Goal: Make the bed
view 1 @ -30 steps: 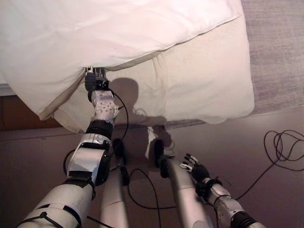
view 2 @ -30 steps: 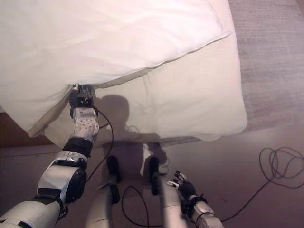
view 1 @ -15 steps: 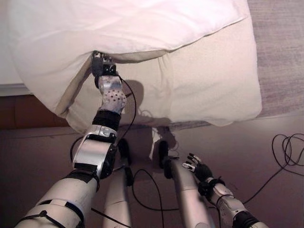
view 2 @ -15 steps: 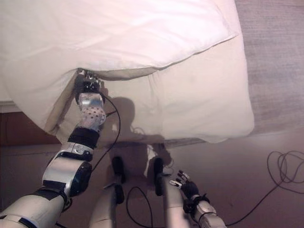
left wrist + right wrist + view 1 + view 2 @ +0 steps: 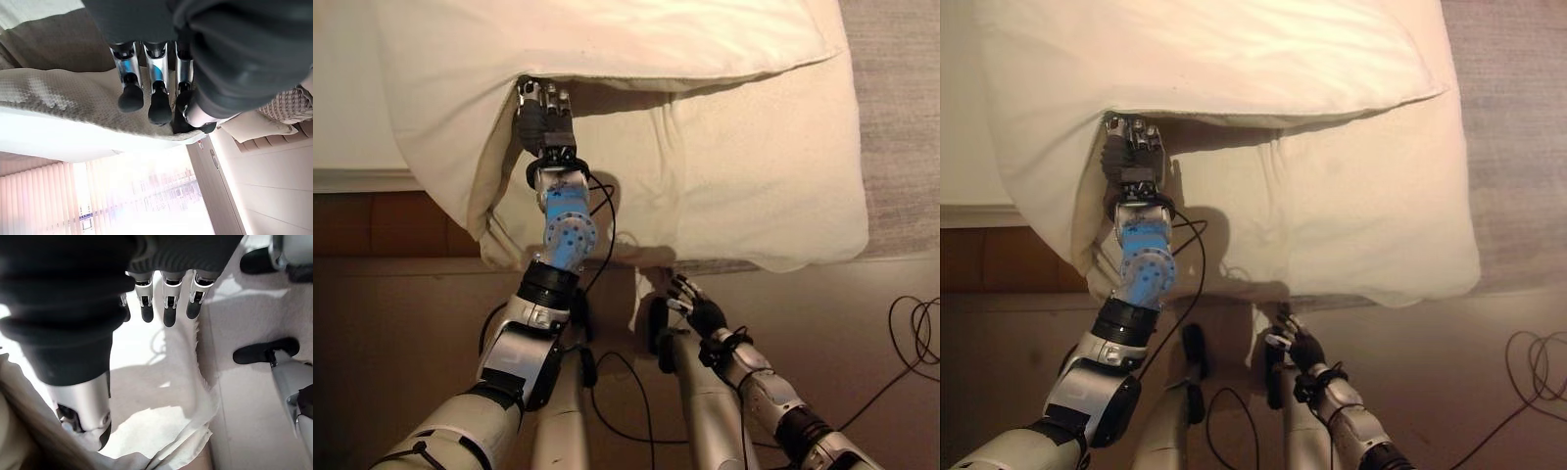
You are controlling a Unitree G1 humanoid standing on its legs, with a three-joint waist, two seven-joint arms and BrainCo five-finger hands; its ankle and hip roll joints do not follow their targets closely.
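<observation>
A white top cover (image 5: 607,39) lies over a cream lower layer (image 5: 744,176) that hangs off the bed's edge. My left hand (image 5: 544,116) reaches up under the top cover's hem. In the left wrist view its fingers (image 5: 160,105) and thumb pinch that hem (image 5: 98,117), holding it off the lower layer. My right hand (image 5: 698,311) hangs low near the floor, fingers relaxed and open, just beside a small bright patch of light on the floor below the lower layer. The right wrist view shows the bedding past the straight fingers (image 5: 168,316).
A brown wooden bed base (image 5: 372,225) shows at the left under a white mattress edge (image 5: 342,108). Grey carpet (image 5: 901,98) lies to the right of the bedding, and smooth brown floor (image 5: 862,323) runs in front of it.
The left hand has reached further up and to the right, carrying the cover's hem with it. The right hand has risen towards the bed's edge. The camera has shifted as well.
</observation>
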